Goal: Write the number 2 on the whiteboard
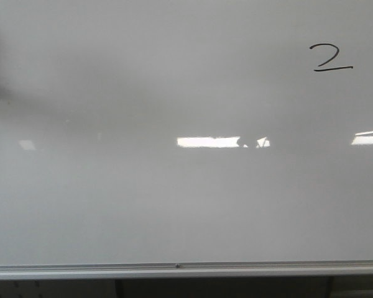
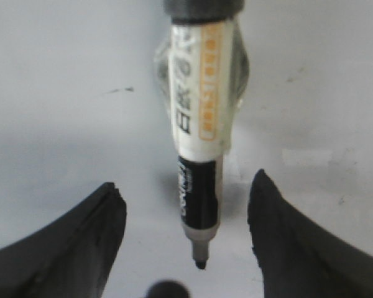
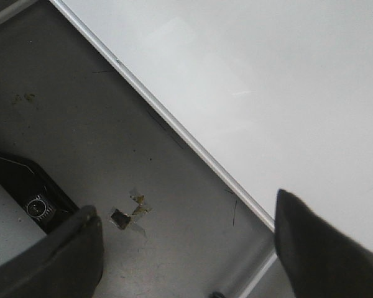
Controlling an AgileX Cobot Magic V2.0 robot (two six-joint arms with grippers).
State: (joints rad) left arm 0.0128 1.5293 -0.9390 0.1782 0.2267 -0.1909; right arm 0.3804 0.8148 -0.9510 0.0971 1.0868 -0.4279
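In the front view the whiteboard (image 1: pixel 112 205) fills almost the whole frame, pale grey and glossy, with a silver edge rail (image 1: pixel 186 269) running along its lower side. A dark blur sits at the far left edge of that view; what it is cannot be told. Toward the middle, bright rectangular light reflections (image 1: pixel 208 142) lie across the board, and another shows at the right edge. In the upper right of the board stands the number 2 (image 1: pixel 330 57), a thin black line with a curved top and a long flat base stroke.

In the left wrist view the left gripper (image 2: pixel 186 236) has its two dark fingers (image 2: pixel 81 242) set wide apart. Between them, touching neither, a marker (image 2: pixel 198 155) points its uncapped black tip (image 2: pixel 201 263) at the board surface; clear tape wraps its labelled barrel.

In the right wrist view the right gripper (image 3: pixel 186 248) also has its fingers spread, holding nothing. It hangs over a grey floor (image 3: pixel 112 143) just beside the whiteboard's metal rail, and a bit of black stroke shows at the board's far corner
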